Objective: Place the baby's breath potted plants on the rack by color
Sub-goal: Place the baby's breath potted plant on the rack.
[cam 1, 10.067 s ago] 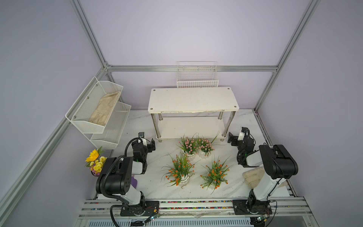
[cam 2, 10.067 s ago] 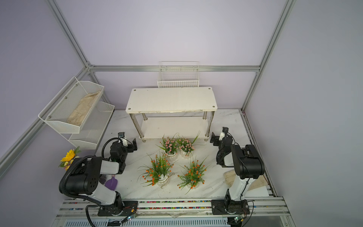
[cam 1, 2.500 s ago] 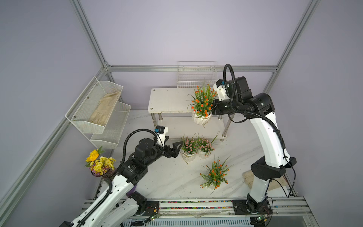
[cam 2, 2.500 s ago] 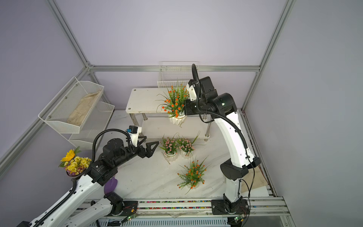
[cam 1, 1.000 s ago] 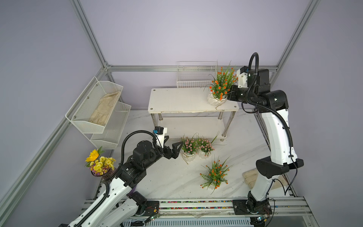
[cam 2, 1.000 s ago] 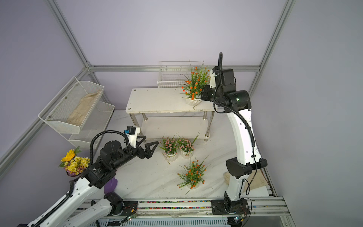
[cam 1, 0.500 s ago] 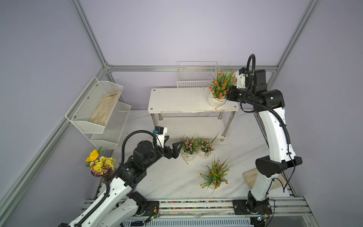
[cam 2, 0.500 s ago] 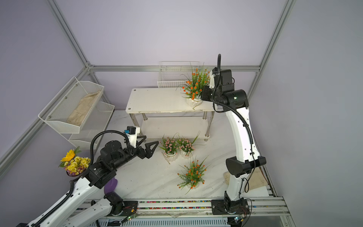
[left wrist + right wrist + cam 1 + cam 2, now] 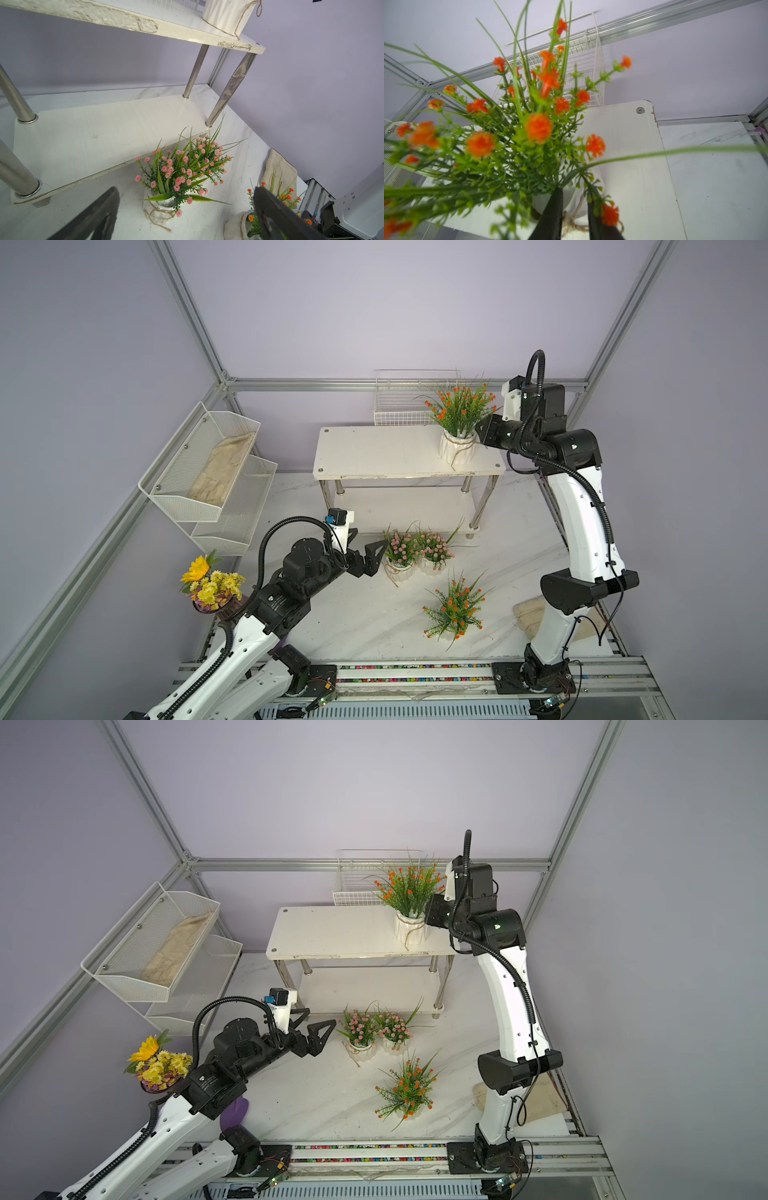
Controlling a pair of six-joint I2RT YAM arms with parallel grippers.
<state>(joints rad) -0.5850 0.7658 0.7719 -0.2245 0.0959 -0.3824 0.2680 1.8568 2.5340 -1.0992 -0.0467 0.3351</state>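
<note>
One orange baby's breath plant [image 9: 459, 423] [image 9: 409, 898] stands in its white pot at the right end of the rack's [image 9: 374, 452] top shelf. My right gripper [image 9: 478, 435] [image 9: 574, 190] sits astride the pot rim, jaws slightly parted, twine showing between them. Two pink plants [image 9: 400, 549] [image 9: 434, 547] stand together on the table in front of the rack. My left gripper [image 9: 368, 541] [image 9: 186, 190] hovers wide open just left of them, holding nothing. A second orange plant [image 9: 455, 608] [image 9: 249, 222] stands nearer the front.
A sunflower bouquet [image 9: 210, 583] stands at the left beside my left arm. White mesh bins [image 9: 208, 472] hang on the left wall, and a wire basket [image 9: 399, 406] behind the rack. A beige glove [image 9: 528, 614] lies by the right arm's base.
The orange plant has settled on the top shelf's right end and my right jaws have parted a little at its rim. The left arm has moved up and sideways.
</note>
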